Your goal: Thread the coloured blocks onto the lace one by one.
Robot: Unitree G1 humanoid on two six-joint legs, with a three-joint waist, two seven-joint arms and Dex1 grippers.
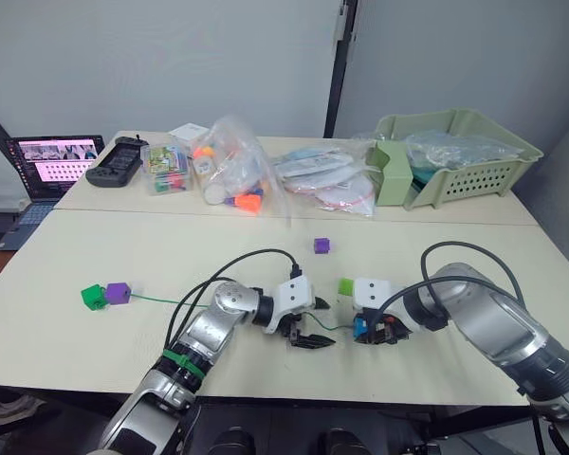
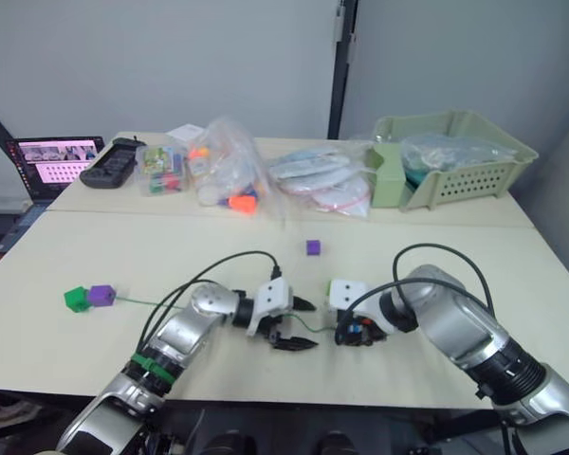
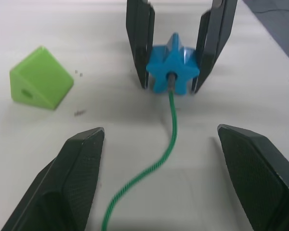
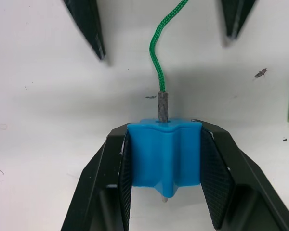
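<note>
Right wrist view: right gripper (image 4: pixel 166 166) pinches blue star block (image 4: pixel 164 156), lace (image 4: pixel 156 57) tip entering its hole; left gripper (image 3: pixel 161 178) spread, empty; green and purple blocks (image 1: pixel 104 295) already strung at nine o'clock on bench (image 1: pixel 171 256); lime block (image 3: pixel 40 77) and purple block (image 1: pixel 321 245) remain.

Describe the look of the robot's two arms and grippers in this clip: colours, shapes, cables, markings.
Both arms are silver-grey metal tubes with rounded joints. The left arm wears a green band near the elbow. Thick black cables loop over each forearm. White boxy wrist housings carry the left gripper and right gripper. The fingers are black, tapering wedges with finely textured inner pads.
</note>
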